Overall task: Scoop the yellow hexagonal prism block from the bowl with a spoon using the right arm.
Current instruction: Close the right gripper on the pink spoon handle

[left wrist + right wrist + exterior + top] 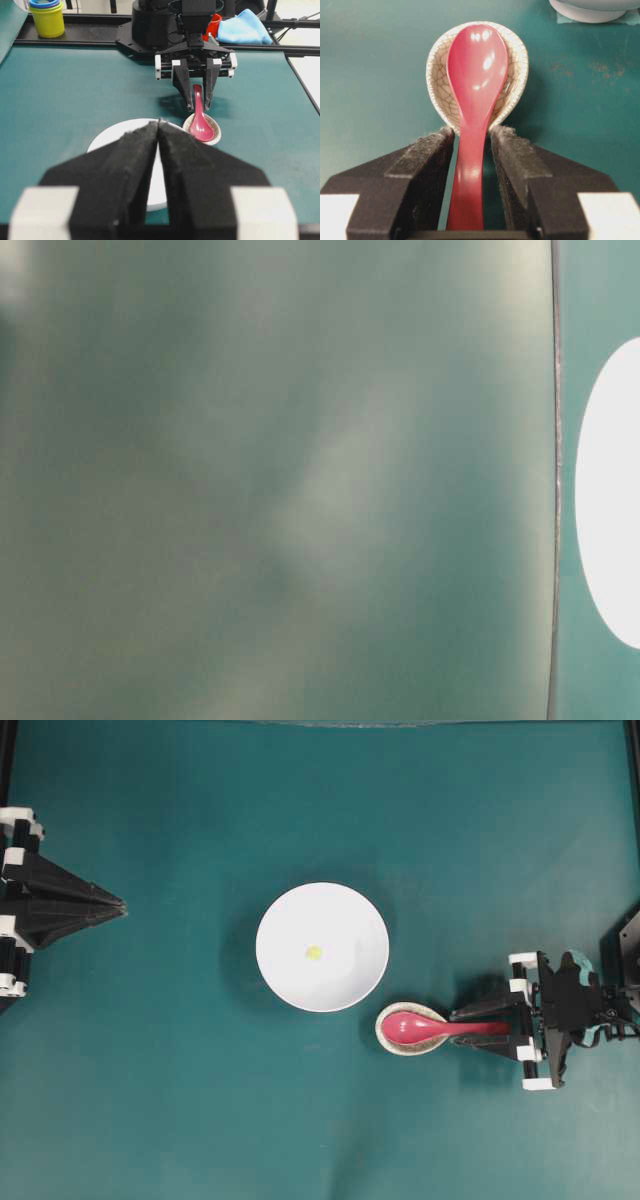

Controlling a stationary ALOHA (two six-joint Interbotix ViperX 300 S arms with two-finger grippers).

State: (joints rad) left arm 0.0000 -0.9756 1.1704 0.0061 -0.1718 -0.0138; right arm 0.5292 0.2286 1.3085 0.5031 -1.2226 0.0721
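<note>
The white bowl [290, 920] sits mid-table with the tiny yellow hexagonal prism block [314, 953] inside it. To its lower right, the pink-red spoon [420, 1026] lies with its scoop in a speckled beige spoon rest [385, 1038]. My right gripper [462, 1029] is open and straddles the spoon's handle. In the right wrist view there are gaps between the handle [470, 165] and both pads. My left gripper [122, 906] is shut and empty at the far left; in its wrist view its tips [159, 122] hide part of the bowl [112, 137].
Stacked yellow and blue cups [47, 17] and a blue cloth [242, 27] lie beyond the table's far edge, behind the right arm. The table-level view is blurred and shows only a slice of the bowl [610, 490].
</note>
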